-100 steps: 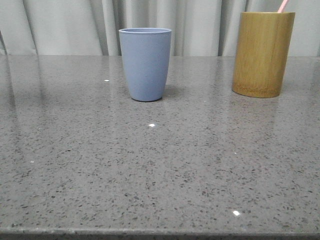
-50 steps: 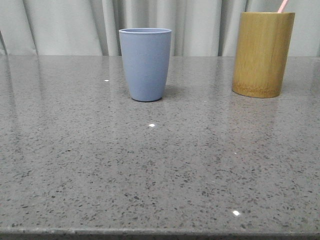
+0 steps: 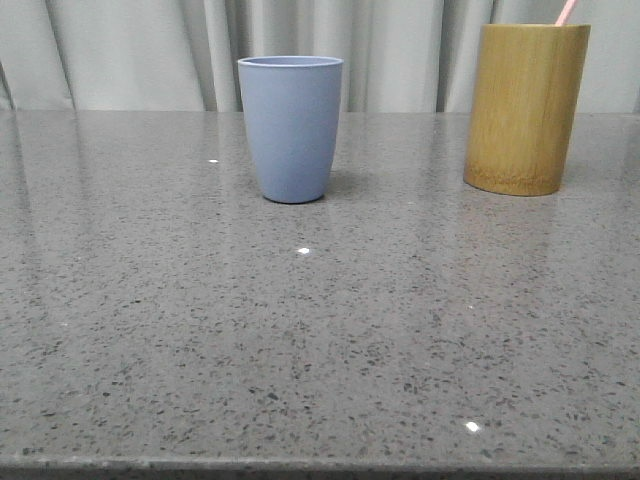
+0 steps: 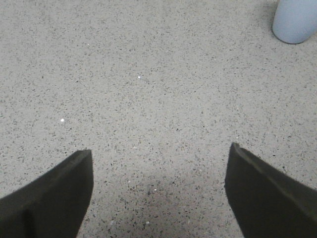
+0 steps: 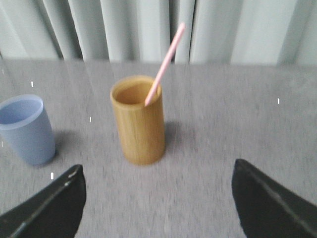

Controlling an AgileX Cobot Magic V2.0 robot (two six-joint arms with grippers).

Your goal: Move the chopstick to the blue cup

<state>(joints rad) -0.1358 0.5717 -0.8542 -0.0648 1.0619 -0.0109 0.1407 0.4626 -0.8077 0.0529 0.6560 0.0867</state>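
The blue cup (image 3: 291,128) stands upright at the table's back centre; it also shows in the right wrist view (image 5: 26,130) and at a corner of the left wrist view (image 4: 296,21). A pale pink chopstick (image 5: 165,64) leans out of the yellow-brown bamboo holder (image 5: 138,120); only its tip (image 3: 566,12) shows in the front view above the holder (image 3: 525,108). My right gripper (image 5: 156,171) is open and empty, some way before the holder. My left gripper (image 4: 159,153) is open and empty over bare table. Neither gripper shows in the front view.
The grey speckled stone table (image 3: 320,340) runs to a front edge at the bottom of the front view. Pale curtains (image 3: 130,50) hang behind the table's back edge.
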